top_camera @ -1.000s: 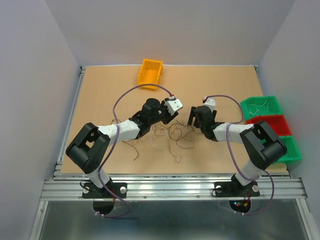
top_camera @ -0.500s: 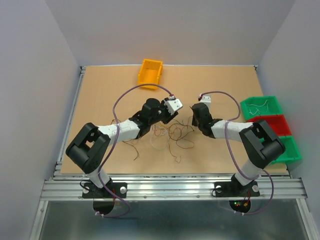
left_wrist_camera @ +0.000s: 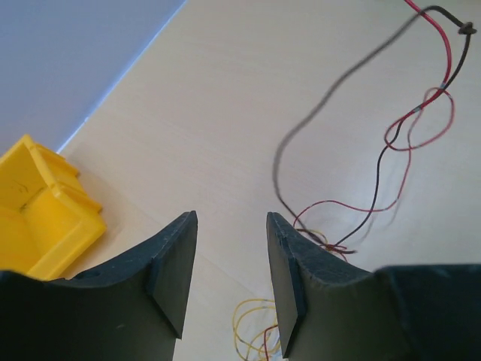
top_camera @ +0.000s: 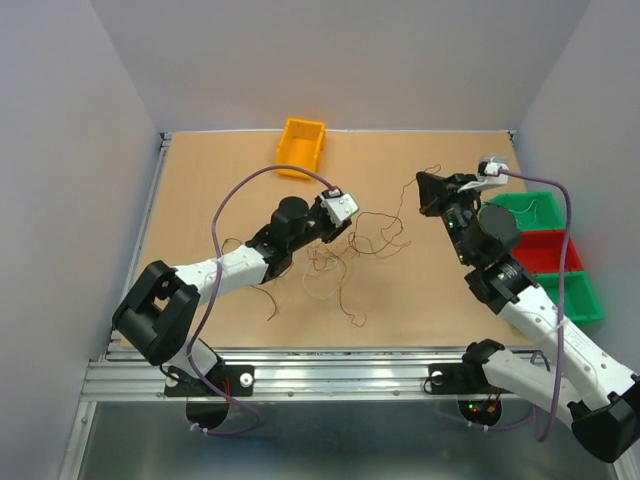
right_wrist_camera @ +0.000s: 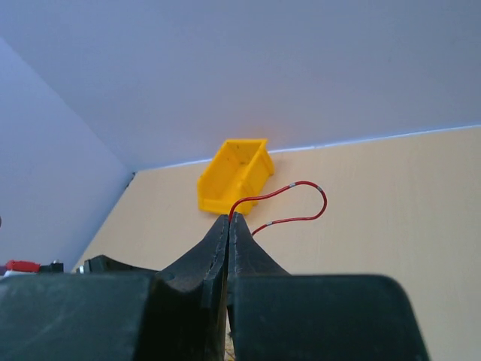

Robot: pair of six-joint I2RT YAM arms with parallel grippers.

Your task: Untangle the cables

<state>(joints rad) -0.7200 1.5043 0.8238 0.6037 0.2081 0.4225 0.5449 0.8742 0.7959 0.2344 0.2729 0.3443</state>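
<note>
The cables lie in a loose tangle of dark, red and yellow loops at mid-table. One red cable arcs out from the tips of my right gripper, which is shut on it. From above, my right gripper is lifted to the right of the pile, and thin strands stretch from the pile up towards it. My left gripper is open with nothing between its fingers. It hovers over the pile, with red and dark strands to its right and a yellow loop below.
A yellow bin stands at the far edge of the table and shows in both wrist views. At the right edge sit a green bin holding pale wires, a red bin and another green bin.
My right gripper has shut on a red cable and risen back to the right, drawing strands out of the pile. The left arm has risen slightly.
</note>
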